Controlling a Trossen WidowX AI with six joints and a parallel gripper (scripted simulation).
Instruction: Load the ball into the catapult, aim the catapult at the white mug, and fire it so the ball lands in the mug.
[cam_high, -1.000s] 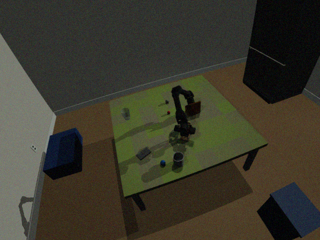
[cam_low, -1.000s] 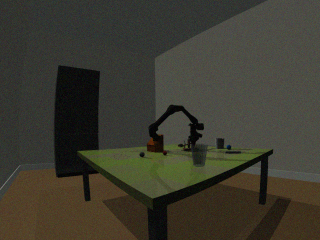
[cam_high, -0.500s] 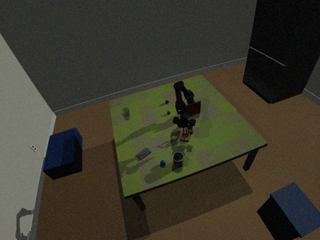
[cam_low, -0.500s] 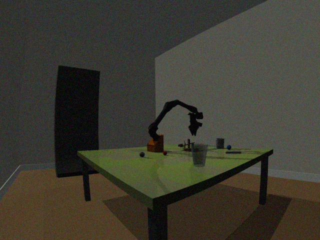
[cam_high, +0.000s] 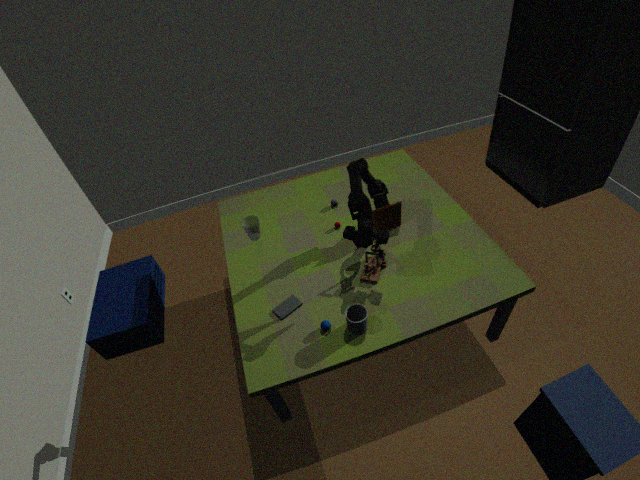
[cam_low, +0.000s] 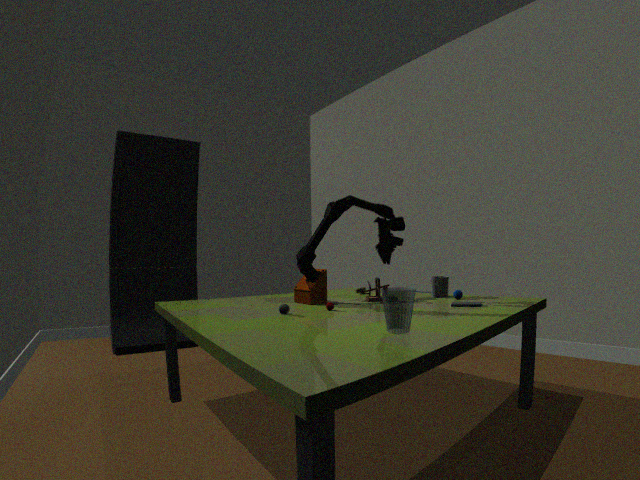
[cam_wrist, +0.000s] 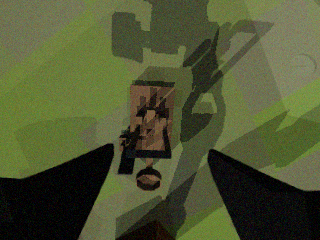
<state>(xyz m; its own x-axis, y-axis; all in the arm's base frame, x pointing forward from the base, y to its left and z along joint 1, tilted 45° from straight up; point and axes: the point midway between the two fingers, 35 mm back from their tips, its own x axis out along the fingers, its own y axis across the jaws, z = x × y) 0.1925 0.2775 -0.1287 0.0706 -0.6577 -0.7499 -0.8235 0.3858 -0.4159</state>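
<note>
Catapult (cam_high: 370, 272) (cam_low: 373, 298) (cam_wrist: 138, 99) stands on the green table (cam_high: 454, 268) (cam_low: 356, 351), well inside from all the table edges. Above it hangs the gripper (cam_high: 373, 244) (cam_low: 386, 262) (cam_wrist: 161, 151), with its fingers spread apart and nothing between them; in the exterior view, open air is seen between the fingertips and the catapult. In the wrist view, the catapult's round cup end points down the picture, between the fingers.

A grey cup (cam_high: 356, 321) (cam_low: 439, 287) stands upright, near one long edge of the table; if it is the white mug, I cannot tell in this dim light. Just beside it lies a blue ball (cam_high: 325, 325) (cam_low: 458, 294), and a flat grey block (cam_high: 287, 307) (cam_low: 466, 304) is near. A clear cup (cam_high: 251, 226) (cam_low: 398, 311) stands near another edge.

A red ball (cam_high: 337, 225) (cam_low: 329, 306) and a dark ball (cam_high: 333, 203) (cam_low: 283, 308) lie on the table, apart from the orange base (cam_high: 393, 215) (cam_low: 310, 294). Which ball is for loading, I cannot tell.
</note>
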